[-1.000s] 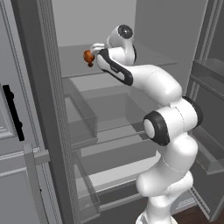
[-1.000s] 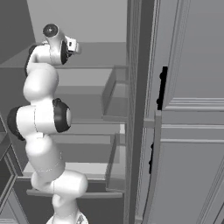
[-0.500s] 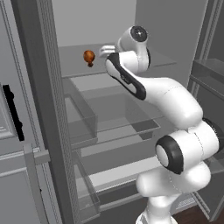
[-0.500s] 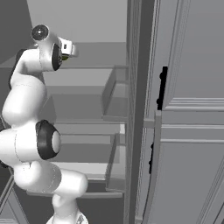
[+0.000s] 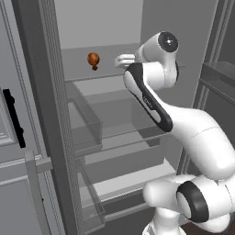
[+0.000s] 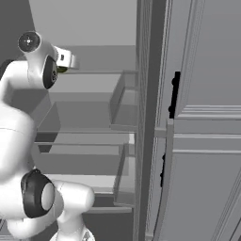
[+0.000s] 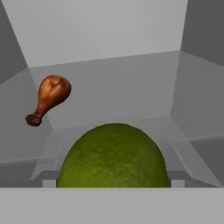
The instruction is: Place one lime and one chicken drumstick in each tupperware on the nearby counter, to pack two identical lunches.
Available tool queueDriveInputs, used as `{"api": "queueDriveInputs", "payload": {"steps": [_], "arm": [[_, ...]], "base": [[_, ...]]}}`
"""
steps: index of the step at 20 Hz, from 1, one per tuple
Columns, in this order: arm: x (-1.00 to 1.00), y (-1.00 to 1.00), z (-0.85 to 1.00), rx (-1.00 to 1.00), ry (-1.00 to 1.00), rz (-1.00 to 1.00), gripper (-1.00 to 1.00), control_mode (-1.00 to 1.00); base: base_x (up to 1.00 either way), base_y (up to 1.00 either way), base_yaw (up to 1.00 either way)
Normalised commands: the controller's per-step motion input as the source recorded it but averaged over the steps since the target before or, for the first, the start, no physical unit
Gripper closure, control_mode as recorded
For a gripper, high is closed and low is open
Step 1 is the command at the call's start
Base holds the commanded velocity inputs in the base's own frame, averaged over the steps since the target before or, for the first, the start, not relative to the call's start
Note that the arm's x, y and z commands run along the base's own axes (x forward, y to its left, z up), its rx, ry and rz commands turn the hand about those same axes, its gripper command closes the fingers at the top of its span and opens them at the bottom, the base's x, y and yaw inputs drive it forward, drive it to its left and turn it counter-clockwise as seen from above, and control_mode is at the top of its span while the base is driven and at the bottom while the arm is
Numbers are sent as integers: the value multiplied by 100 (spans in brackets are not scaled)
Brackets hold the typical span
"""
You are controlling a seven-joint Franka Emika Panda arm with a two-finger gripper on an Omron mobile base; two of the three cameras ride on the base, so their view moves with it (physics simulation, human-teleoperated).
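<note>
Flat, even, shadowless render; slightly soft.

No readable text, labels, brands, numbers or signs on anything in view.

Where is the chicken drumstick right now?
The chicken drumstick lies on the fridge's top shelf, left of the gripper; the hand view puts it upper left of the lime.

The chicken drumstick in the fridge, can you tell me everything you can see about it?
The chicken drumstick is glossy reddish-brown, like roasted skin, with a fat rounded top narrowing to a darker knobby bone end. In the hand view it tilts, meaty end up and right, bone end down and left. It sits on the upper fridge shelf near the back wall, alone. Nothing grips it; a lime is apart from it, much closer to the camera.
</note>
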Motion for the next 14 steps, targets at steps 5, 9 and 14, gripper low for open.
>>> {"api": "queueDriveInputs", "payload": {"steps": [5,9,14], "arm": [[-100,-30,-28,0,11,0,100,-100],[-97,-22,-53,-2,14,0,100,-100],[-94,-7,-71,-6,14,0,100,-100]], "base": [[0,0,0],[0,0,0],[0,0,0]]}}
